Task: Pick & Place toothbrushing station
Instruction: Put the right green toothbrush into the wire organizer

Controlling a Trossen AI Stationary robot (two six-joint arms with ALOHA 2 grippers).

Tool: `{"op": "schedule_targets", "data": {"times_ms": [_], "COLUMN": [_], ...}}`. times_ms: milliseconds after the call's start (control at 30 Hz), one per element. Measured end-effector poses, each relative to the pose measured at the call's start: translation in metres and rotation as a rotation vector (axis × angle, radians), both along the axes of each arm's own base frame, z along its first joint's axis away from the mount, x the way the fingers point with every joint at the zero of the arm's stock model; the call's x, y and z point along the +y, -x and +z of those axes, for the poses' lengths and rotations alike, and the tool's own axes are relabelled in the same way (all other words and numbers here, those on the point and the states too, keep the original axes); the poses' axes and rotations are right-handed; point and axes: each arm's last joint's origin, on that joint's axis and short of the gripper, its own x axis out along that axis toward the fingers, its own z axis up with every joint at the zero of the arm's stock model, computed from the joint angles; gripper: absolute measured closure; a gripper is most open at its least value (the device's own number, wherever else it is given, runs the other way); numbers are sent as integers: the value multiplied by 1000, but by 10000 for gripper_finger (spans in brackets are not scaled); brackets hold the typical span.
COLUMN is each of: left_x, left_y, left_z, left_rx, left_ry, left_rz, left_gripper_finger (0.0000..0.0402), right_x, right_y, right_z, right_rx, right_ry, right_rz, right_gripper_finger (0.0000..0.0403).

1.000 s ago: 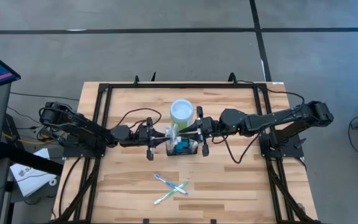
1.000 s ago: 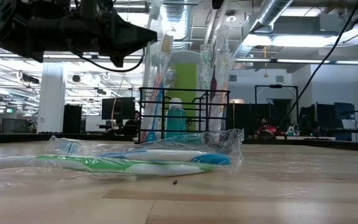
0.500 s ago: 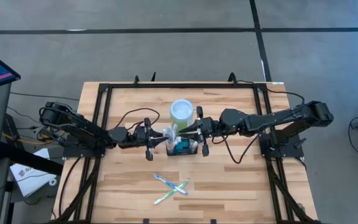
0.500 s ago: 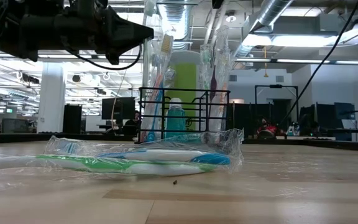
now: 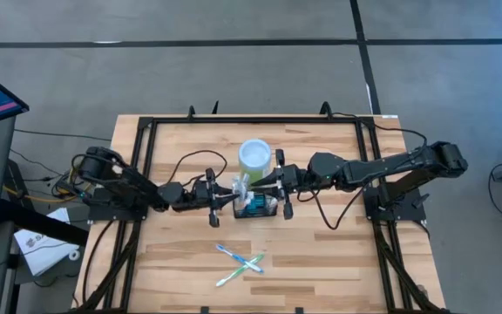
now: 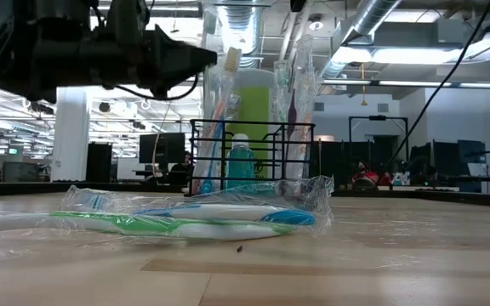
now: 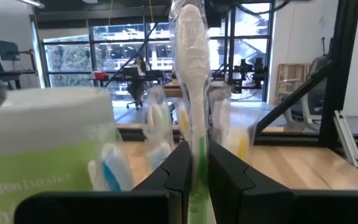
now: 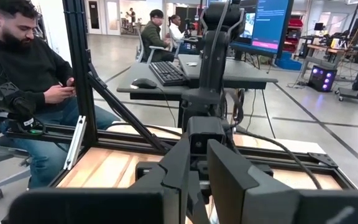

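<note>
Gripping a wrapped toothbrush [image 7: 191, 74] between narrow jaws, the left gripper [image 5: 217, 202] sits at the caddy's [image 5: 258, 206] nine o'clock, mid-table, lime cup [image 5: 254, 157] at twelve. Right gripper [image 5: 279, 197] is at three; its jaws look nearly closed, contents unclear. Likely step: loading; next, lower and release.

The toothbrushing station [image 5: 256, 206] is a small black wire-mesh caddy standing upright on the wooden table [image 5: 338, 253], just in front of the lime-green cup [image 5: 254, 157] and close beside it. In the low view its open wire frame [image 6: 253, 158] shows a teal bottle with a white cap [image 6: 241, 161] inside, with plastic-wrapped toothbrushes [image 6: 218, 110] rising well above its rim. Whether it touches the cup cannot be told.
</note>
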Motion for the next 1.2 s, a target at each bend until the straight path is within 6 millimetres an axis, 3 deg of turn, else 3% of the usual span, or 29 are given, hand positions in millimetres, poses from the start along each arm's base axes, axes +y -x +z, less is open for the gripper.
{"op": "schedule_targets", "data": {"times_ms": [267,733,1200], "left_x": [-4,-9,-11], "left_y": [-2,-2,2], "left_z": [-14,-17,2], "left_rx": [40,55,-9], "left_ry": [1,27,-11], "left_rz": [10,11,-17], "left_gripper_finger": [371,349,327], "right_x": [0,0,0], "right_y": [0,0,0], "right_z": [0,0,-2], "right_rx": [2,3,17], "right_ry": [8,8,10], "right_rz": [0,0,0], "right_gripper_finger": [355,355,355]}}
